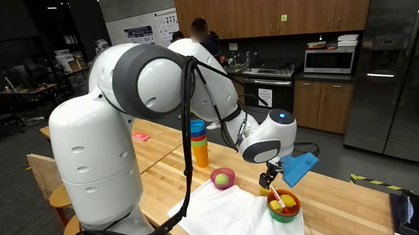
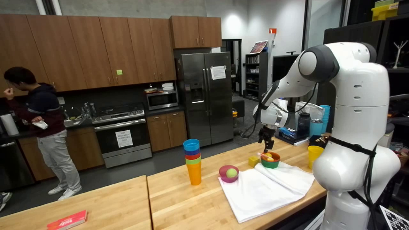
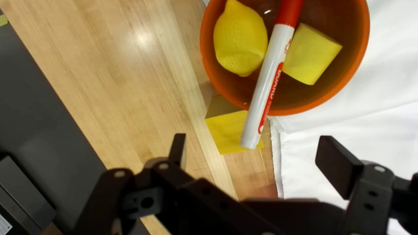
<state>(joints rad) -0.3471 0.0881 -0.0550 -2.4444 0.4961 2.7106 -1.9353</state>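
A: Gripper spread wide, holding nothing!
B: Nearest to it, the marker juts from the bowl; 1 off-centre bump could roll it loose.
A: And farther in, too low a pass could snag that bowl and spill the lemon!
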